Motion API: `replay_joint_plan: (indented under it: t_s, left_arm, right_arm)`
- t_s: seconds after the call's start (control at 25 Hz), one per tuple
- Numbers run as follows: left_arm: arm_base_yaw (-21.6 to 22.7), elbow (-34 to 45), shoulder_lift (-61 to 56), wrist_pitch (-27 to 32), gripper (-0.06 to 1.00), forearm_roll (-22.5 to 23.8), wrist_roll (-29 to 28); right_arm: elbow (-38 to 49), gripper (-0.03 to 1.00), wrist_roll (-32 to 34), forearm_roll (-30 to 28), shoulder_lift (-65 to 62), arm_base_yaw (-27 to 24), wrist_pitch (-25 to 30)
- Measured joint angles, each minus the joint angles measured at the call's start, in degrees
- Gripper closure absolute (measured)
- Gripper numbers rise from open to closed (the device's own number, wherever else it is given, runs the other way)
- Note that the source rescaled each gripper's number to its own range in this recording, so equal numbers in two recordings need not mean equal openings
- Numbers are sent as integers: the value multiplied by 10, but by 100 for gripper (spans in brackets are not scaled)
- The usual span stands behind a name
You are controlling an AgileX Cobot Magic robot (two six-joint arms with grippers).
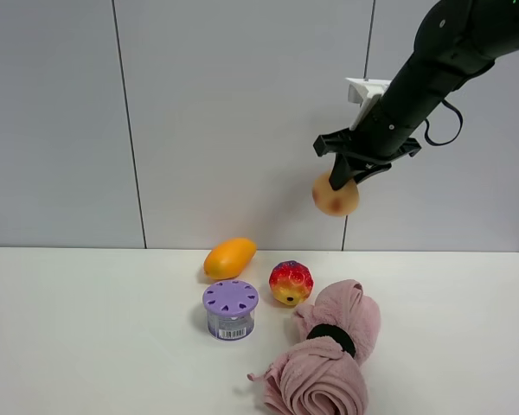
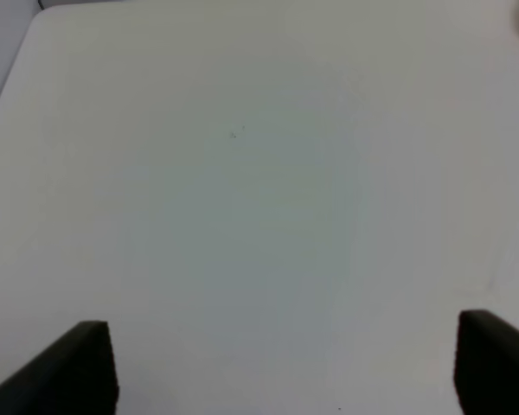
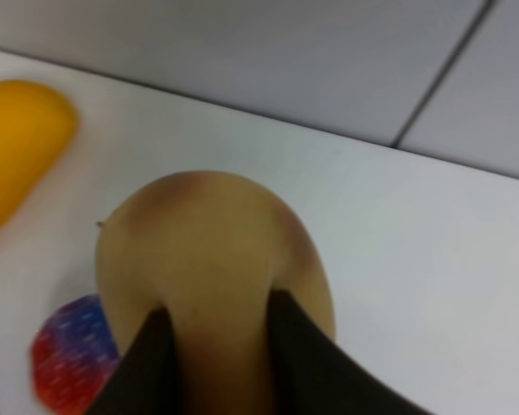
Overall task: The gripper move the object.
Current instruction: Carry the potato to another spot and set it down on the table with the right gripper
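High over the surface [image 1: 69,328], my right pincer [image 1: 344,175] is closed around the object [image 1: 336,197], which hangs beneath its prongs, well clear of the mango [image 1: 230,258]; my left pincer [image 2: 285,372] gapes wide, holding nothing.

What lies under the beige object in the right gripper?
Nothing supports the object; the right gripper holds it above the white table. In the right wrist view it covers part of the red-and-yellow ball.
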Motion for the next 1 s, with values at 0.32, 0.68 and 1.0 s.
replay_joint_plan:
  t_s: [0.32,0.68,1.0]
  left_arm:
    - [0,0,0,0,-6,0,0]
    - [0,0,0,0,-6,0,0]
    - [0,0,0,0,-6,0,0]
  right_arm:
    - [0,97,-186,114,-21,114,58]
    - [0,97,-227,87,-21,254,41]
    - [-2,97,-225,44,12,283,139]
